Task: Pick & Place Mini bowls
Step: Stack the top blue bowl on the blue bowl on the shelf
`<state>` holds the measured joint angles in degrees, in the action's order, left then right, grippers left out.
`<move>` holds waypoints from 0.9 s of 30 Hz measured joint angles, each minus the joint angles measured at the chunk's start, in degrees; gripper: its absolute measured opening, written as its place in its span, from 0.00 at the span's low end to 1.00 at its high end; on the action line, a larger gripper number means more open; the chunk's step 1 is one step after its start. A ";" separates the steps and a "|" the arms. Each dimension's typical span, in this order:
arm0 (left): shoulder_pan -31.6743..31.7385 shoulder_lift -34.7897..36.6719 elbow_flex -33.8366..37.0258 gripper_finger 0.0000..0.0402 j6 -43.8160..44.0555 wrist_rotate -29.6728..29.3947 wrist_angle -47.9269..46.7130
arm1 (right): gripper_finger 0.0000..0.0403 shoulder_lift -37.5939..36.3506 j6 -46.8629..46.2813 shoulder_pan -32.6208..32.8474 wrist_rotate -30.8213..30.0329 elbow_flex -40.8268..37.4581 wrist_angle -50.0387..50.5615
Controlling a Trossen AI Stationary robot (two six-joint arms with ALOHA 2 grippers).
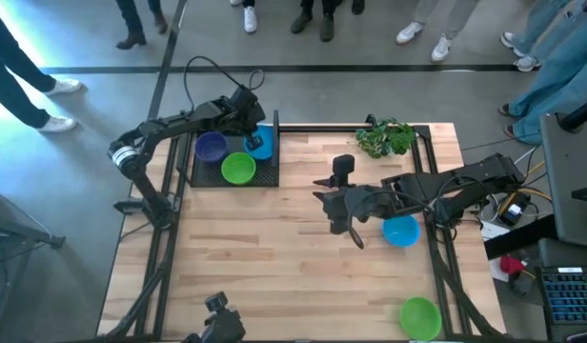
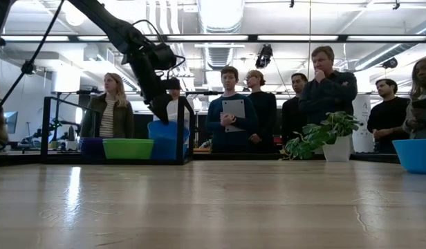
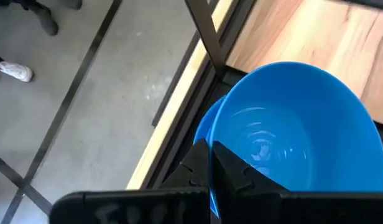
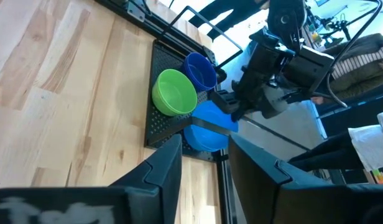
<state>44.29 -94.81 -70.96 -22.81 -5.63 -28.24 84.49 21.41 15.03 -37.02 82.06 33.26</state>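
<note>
A black tray stands at the table's far left. In it sit a dark blue-purple bowl, a lime green bowl and a blue bowl. My left gripper is over the tray's right end, shut on another bright blue bowl, which is tilted over the blue one below. My right gripper is open and empty over the table's middle. A blue bowl rests on the table beside my right arm. A green bowl rests at the near right. My left gripper pinches the blue bowl's rim, with one finger inside the bowl and one outside. The fingers slant down from above. The bowl is tilted, just over the other blue bowl; whether the two touch cannot be told.
A leafy plant sprig lies at the far right of the table. A black frame rises at the tray's right side. Several people stand beyond the far edge. Bare wood lies across the near middle.
</note>
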 joint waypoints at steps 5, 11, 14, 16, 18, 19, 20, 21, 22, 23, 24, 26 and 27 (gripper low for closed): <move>0.00 0.02 0.00 0.01 0.24 -0.62 -0.32 | 0.31 0.00 0.04 0.00 -0.01 0.00 0.00; 0.00 0.04 0.00 0.03 0.28 -0.66 -0.27 | 0.32 0.00 0.16 -0.02 -0.01 0.00 -0.04; 0.00 0.04 0.00 0.06 0.27 -0.68 -0.27 | 0.32 0.00 0.15 -0.02 -0.01 0.00 -0.05; -0.04 0.04 0.00 0.08 0.28 -0.69 -0.27 | 0.32 0.00 0.17 -0.02 -0.01 0.00 -0.07; -0.04 0.04 0.00 0.10 0.29 -1.17 -0.27 | 0.31 0.00 0.17 -0.02 -0.01 0.00 -0.07; -0.05 0.04 0.00 0.12 0.33 -1.74 -0.27 | 0.31 0.00 0.17 -0.02 -0.01 0.00 -0.07; -0.11 0.06 0.00 0.13 0.39 -2.13 -0.27 | 0.30 0.00 0.17 -0.02 -0.01 0.00 -0.07; -0.11 0.18 0.00 0.14 0.42 -2.57 -0.29 | 0.30 0.00 0.10 -0.02 -0.01 0.00 -0.07; -0.15 0.34 0.00 0.15 0.42 -3.45 -0.29 | 0.30 0.00 0.02 -0.02 -0.01 0.00 -0.07; -0.15 0.58 0.00 0.15 0.43 -4.41 -0.31 | 0.30 0.00 0.06 -0.02 -0.02 0.00 -0.06; -0.15 0.88 -0.03 0.16 0.43 -5.11 -0.40 | 0.29 0.00 0.10 -0.02 -0.02 0.00 -0.07; -0.15 1.34 -0.11 0.16 0.44 -6.08 -0.36 | 0.29 0.00 0.19 -0.02 -0.03 0.00 -0.07; -0.15 1.47 -0.11 0.16 0.44 -6.19 -0.34 | 0.30 0.00 0.20 -0.02 -0.03 0.00 -0.09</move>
<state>44.14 -93.34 -71.07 -22.37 -11.82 -28.58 84.49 21.61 15.00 -37.06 82.06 33.17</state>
